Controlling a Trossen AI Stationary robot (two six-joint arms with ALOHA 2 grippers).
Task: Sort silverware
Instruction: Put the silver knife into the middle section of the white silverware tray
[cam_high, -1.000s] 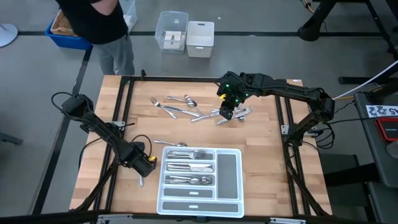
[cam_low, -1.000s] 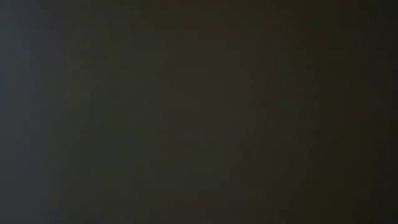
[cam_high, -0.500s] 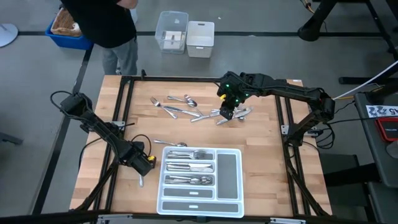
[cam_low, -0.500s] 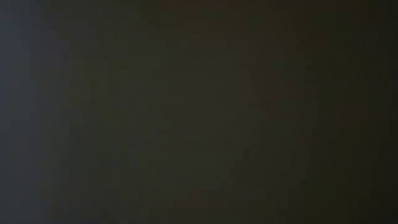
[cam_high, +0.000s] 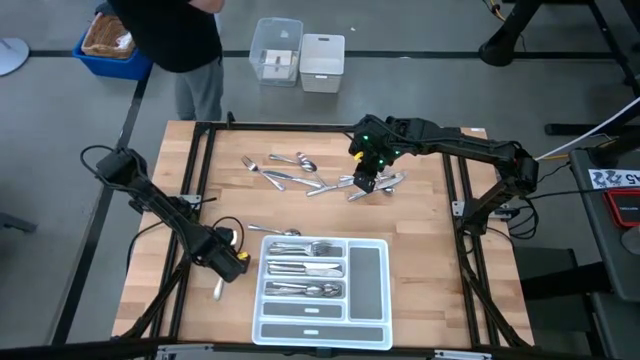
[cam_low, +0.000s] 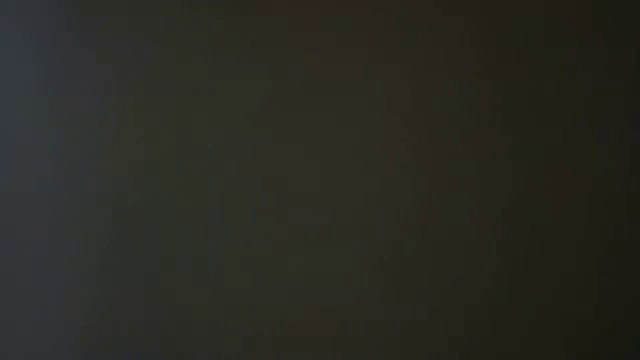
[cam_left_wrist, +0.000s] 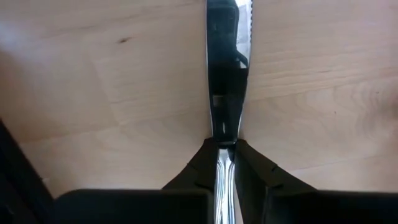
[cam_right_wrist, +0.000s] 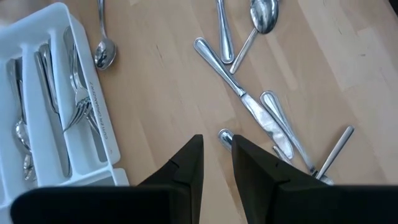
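Your wooden worktop (cam_high: 420, 260) carries the white tray (cam_high: 368, 275) near its front edge and loose silverware (cam_high: 290, 170) toward the back. Your left gripper (cam_left_wrist: 225, 163), left of the tray, pinches a knife (cam_left_wrist: 227, 68); your right gripper (cam_right_wrist: 216, 163) hovers parted over the pile.

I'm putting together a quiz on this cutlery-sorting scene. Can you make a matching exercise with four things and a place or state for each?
Things:
1. left gripper
2. right gripper
3. white tray
4. lone spoon

Places or states:
A. lies on the wood just outside the tray's rim
B. holds sorted forks, knives and spoons in compartments
C. shut on a knife
D. fingers apart, above the loose pile

Pairs: 1-C, 2-D, 3-B, 4-A
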